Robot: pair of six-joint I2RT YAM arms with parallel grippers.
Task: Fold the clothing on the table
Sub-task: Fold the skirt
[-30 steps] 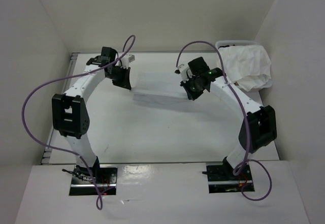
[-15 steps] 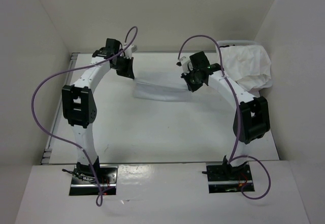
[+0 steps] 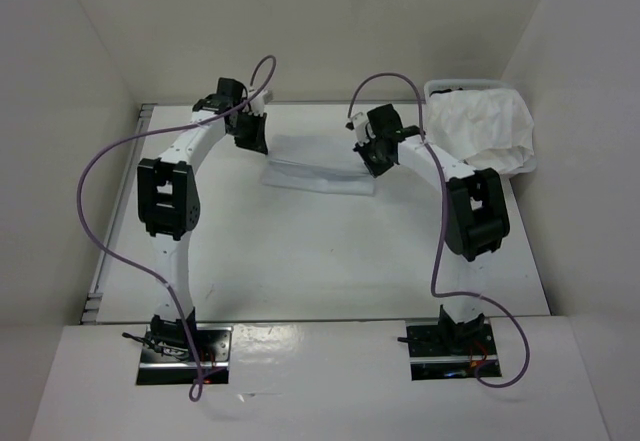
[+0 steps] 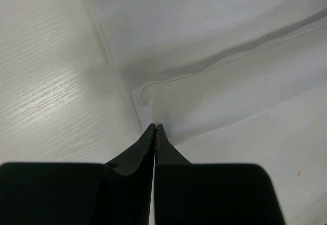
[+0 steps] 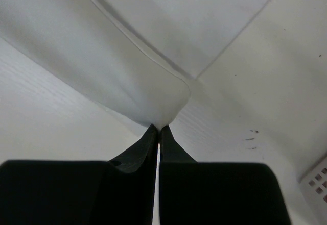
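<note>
The clothing [image 3: 318, 173] is a white garment lying as a narrow band across the far middle of the table [image 3: 300, 261]. My left gripper [image 3: 252, 137] is shut on its left corner and my right gripper [image 3: 376, 159] is shut on its right corner. In the left wrist view the jaws [image 4: 155, 126] meet at a rounded, hemmed corner of the clothing [image 4: 230, 97]. In the right wrist view the closed tips [image 5: 159, 128] pinch a drawn-up fold of the clothing [image 5: 102, 56], held slightly above the table [image 5: 255, 82].
A white basket [image 3: 520, 166] heaped with more white cloth [image 3: 482, 126] stands at the far right; its perforated corner [image 5: 318, 185] shows in the right wrist view. White walls close in the table on three sides. A grey rail [image 3: 143, 116] runs along the left edge.
Both grippers have carried the held edge of the clothing toward the far side of the table. The arms have stretched out, and the garment's held edge is now lower.
</note>
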